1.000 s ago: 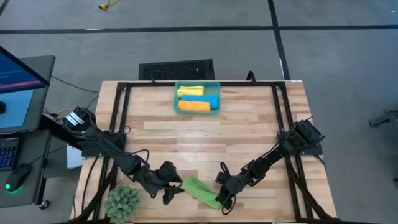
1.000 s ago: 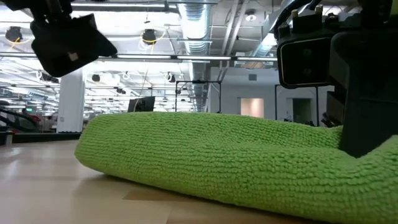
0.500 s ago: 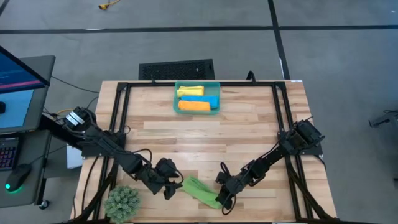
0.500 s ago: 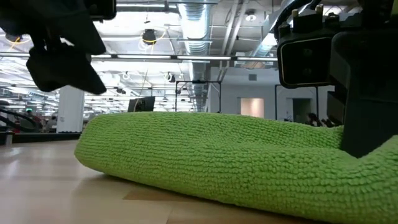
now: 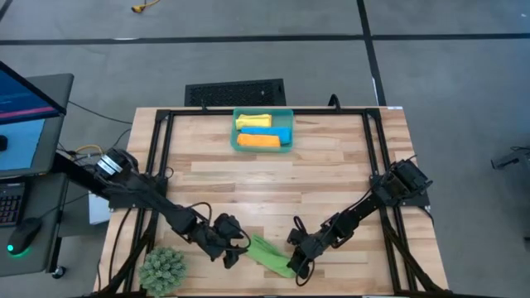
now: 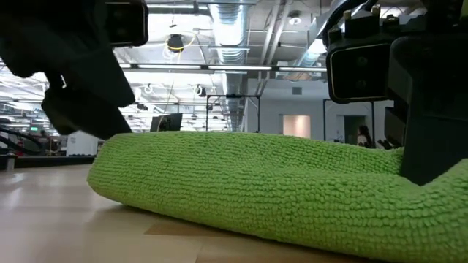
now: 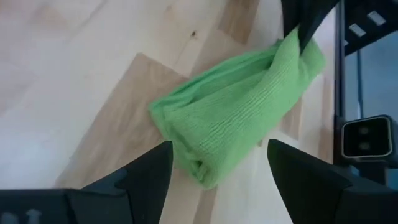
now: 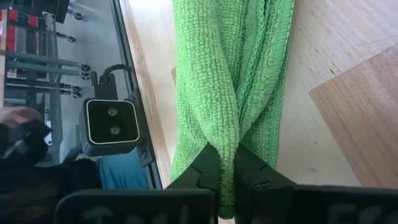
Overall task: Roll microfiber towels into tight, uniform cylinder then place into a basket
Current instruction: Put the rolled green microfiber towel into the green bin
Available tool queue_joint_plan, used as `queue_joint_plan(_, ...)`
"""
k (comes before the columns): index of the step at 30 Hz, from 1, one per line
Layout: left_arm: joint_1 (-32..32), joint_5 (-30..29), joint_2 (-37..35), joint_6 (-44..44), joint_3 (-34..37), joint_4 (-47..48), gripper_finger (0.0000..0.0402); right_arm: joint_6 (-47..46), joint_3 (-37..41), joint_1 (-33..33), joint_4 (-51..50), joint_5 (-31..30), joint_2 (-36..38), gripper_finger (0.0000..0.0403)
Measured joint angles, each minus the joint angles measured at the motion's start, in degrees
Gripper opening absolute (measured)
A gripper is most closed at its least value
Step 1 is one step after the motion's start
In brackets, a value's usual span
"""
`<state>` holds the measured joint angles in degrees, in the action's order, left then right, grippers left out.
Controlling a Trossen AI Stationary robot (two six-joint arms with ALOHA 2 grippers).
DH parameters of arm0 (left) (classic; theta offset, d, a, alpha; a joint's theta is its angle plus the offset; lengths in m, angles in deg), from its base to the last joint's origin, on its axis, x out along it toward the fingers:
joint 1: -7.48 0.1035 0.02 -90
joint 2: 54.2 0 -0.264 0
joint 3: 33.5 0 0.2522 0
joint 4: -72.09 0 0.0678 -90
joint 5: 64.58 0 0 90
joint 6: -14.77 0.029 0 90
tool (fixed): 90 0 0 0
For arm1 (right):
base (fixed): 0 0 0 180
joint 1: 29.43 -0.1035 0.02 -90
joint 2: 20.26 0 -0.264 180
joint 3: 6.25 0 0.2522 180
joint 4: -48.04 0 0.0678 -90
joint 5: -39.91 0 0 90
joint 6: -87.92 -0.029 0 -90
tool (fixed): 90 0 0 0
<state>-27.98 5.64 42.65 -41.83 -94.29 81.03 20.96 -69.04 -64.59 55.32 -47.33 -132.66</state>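
Left hand (image 5: 234, 251) sits near the tabletop's (image 5: 331, 165) front edge with fingers spread apart, nothing between them, aimed at the free end of the green towel roll (image 5: 267, 254), which lies just beside it on its right. Roll's long axis runs left to right, slanting toward the front edge. Right hand (image 5: 293, 266) is clamped together on the roll's opposite end, pinching the cloth. Left hand looks to be the one to take the free end. Roll looks loose and flattened, edges uneven, not yet a tight cylinder. Teal basket (image 5: 235, 132), at the back edge, centre, holds yellow, blue and orange rolls.
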Motion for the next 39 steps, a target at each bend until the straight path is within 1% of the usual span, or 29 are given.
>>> queue_joint_plan(4,0.25,-0.11,3.77,0.17,-0.04,-3.23,0.0255,0.0,0.0,0.0,0.0,0.02,0.0,0.0035)
queue_joint_plan(8,1.33,1.63,8.41,0.15,-0.04,-7.42,0.0255,0.04,0.0,0.02,0.04,0.0,0.0,0.0032)
queue_joint_plan(11,1.66,0.44,10.69,0.15,-0.18,-10.45,0.0255,0.04,0.0,0.02,0.02,0.04,0.0,0.0031)
queue_joint_plan(16,1.73,-0.3,11.72,0.11,-0.24,-11.21,0.0255,0.02,0.0,0.02,0.05,0.16,0.0,0.0034)
queue_joint_plan(19,1.75,-0.48,11.83,0.45,-0.15,-13.07,0.0246,0.04,0.0,0.02,0.05,0.17,0.0,0.0032)
queue_joint_plan(23,1.88,-0.5,11.99,0.67,-0.11,-13.84,0.0208,0.58,0.0,0.02,0.04,0.14,0.0,0.003)
queue_joint_plan(30,1.86,-1.26,12.18,3.52,-0.04,-13.83,0.0112,0.97,0.02,0.02,0.04,-0.19,0.0,0.0034)
queue_joint_plan(36,1.81,-1.03,12.21,3.68,-0.04,-14.44,0.003,1.19,0.02,0.02,0.04,-0.29,0.0,0.0029)
queue_joint_plan(37,1.81,-1.04,12.21,3.64,-0.04,-14.87,0.0018,1.82,0.02,0.02,0.07,-0.27,0.03,0.003)
queue_joint_plan(39,1.81,-1.04,12.21,3.84,-0.02,-16.29,0.001,3.78,0.14,0.08,0.07,-0.36,0.46,0.0032)
